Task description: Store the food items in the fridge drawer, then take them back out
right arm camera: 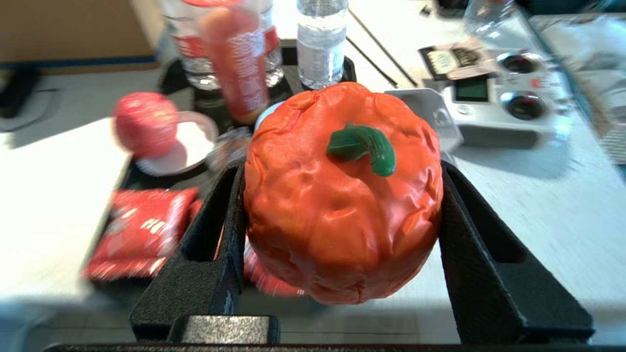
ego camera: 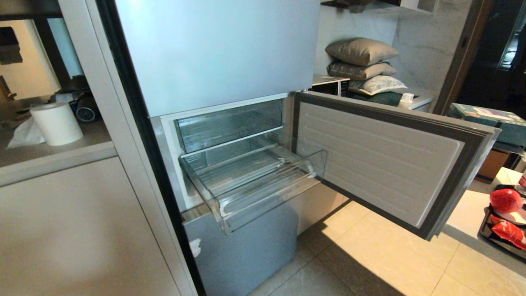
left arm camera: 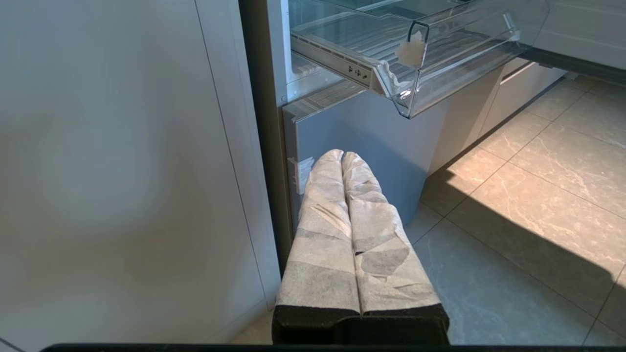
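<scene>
My right gripper (right arm camera: 342,176) is shut on a wrinkled orange-red round food item (right arm camera: 337,215) with a green stem, held above a pale table. Its black fingers (right arm camera: 230,205) press both sides of the item. A red round food item (ego camera: 506,200) (right arm camera: 145,122) lies on a white plate, and a red packet (ego camera: 509,232) (right arm camera: 142,230) lies beside it on a black tray (ego camera: 487,230). The clear fridge drawer (ego camera: 267,201) (left arm camera: 455,83) is pulled out and looks empty. My left gripper (left arm camera: 342,155), wrapped in white, hangs shut low beside the fridge, below the drawer.
The fridge door (ego camera: 378,160) stands open to the right of the drawer, between it and the table. Above the drawer is another clear compartment (ego camera: 230,123). Water bottles (right arm camera: 320,39), an orange tube (right arm camera: 239,63) and a grey remote control (right arm camera: 494,107) stand on the table.
</scene>
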